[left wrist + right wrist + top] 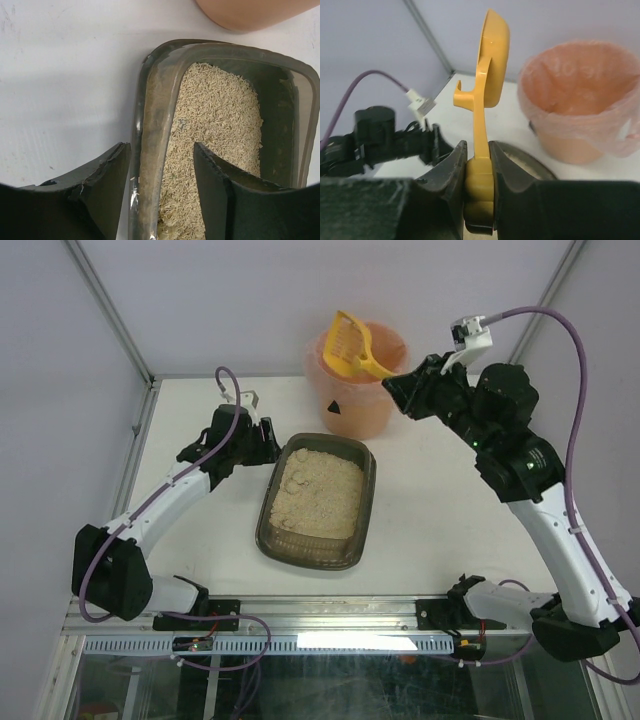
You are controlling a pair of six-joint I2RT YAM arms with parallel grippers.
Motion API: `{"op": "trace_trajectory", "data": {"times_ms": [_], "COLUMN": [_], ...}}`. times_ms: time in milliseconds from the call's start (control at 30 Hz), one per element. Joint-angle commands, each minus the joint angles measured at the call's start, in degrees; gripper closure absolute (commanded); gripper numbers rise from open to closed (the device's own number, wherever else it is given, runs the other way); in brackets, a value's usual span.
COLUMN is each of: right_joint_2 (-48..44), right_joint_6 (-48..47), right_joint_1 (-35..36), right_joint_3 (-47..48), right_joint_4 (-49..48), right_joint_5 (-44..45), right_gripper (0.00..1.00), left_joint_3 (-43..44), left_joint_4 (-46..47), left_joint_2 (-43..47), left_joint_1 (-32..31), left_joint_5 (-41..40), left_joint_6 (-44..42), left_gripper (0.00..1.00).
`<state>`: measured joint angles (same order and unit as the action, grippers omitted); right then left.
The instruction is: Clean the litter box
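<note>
Nearest us, the litter box (308,562) sits mid-table (440,530), with beige litter (322,495) inside. Our left gripper (160,147) stands parted, its fingers straddling the box's left wall by the far corner. Farther back, our right gripper (479,175) is clamped on the yellow slotted scoop (492,55) by its handle, near the pink-lined bin (580,100).

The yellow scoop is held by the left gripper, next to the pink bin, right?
No, the right gripper holds the yellow scoop, next to the pink bin. The right wrist view shows it clamped on the handle.
</note>
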<state>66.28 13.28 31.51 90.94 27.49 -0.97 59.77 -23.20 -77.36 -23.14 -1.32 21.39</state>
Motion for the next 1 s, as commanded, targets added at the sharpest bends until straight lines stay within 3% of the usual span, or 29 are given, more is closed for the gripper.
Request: {"op": "trace_trajectory", "data": {"times_ms": [0,167,400,567,733,967], "right_joint_2": [1.7,1.3,5.7,5.7,6.4,12.1], "right_joint_6": [11.8,15.1,17.0,23.9,30.9,35.7], "right_joint_1": [0.9,1.5,2.0,2.0,2.0,1.9], "right_joint_3": [-5.3,-7.7,-9.6,-15.2,-21.0,-21.3], "right_joint_4": [8.0,15.9,22.8,17.7,10.0,8.3], "right_joint_5": [-10.5,-7.1,-10.7,-8.0,-11.0,-13.8], "right_gripper": [1.0,1.0,1.0,1.0,1.0,1.0], "left_joint_3": [1.8,1.7,1.7,1.6,1.6,1.5], "left_joint_4": [1.1,1.2,1.2,1.2,1.2,1.2], "left_joint_2": [-0.5,-1.0,-1.9,-2.4,-2.6,-4.0], "left_joint_1": [0.8,0.7,0.7,0.3,-0.2,-2.1], "left_joint_5": [2.0,2.2,2.7,2.7,2.4,1.7], "left_joint_6": [-0.6,-0.5,-0.4,-0.5,-0.6,-0.7], "left_gripper": [0.46,0.48,0.49,0.5,0.5,0.51]}}
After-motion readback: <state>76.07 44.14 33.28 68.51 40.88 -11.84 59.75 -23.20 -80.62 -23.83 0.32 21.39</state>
